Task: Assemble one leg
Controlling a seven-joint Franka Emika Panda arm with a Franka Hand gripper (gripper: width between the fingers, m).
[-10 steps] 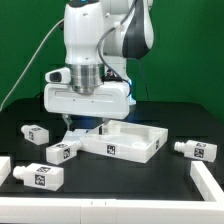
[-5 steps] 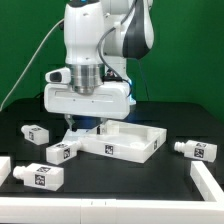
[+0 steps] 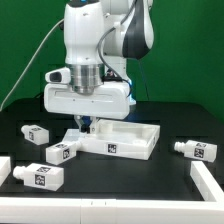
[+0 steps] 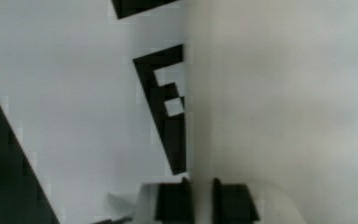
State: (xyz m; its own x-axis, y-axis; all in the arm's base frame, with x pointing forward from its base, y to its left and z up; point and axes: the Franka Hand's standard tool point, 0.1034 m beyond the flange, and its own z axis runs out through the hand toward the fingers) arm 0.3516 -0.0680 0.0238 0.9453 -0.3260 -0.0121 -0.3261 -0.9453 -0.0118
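Gripper low at the tabletop's corner, four legs loose around it.

The gripper (image 3: 85, 124) sits at the tabletop piece (image 3: 135, 148), by its rear corner on the exterior view's left; fingers close together. One leg (image 3: 38, 132), a second leg (image 3: 62, 151) and a third leg (image 3: 38, 177) lie on the black table (image 3: 120, 178) to the exterior view's left, and the fourth leg (image 3: 195, 150) lies to its right. Their tags are black-and-white squares, too small to read. The wrist view shows two black fingertips close together at the white piece, and part of a black-and-white tag.
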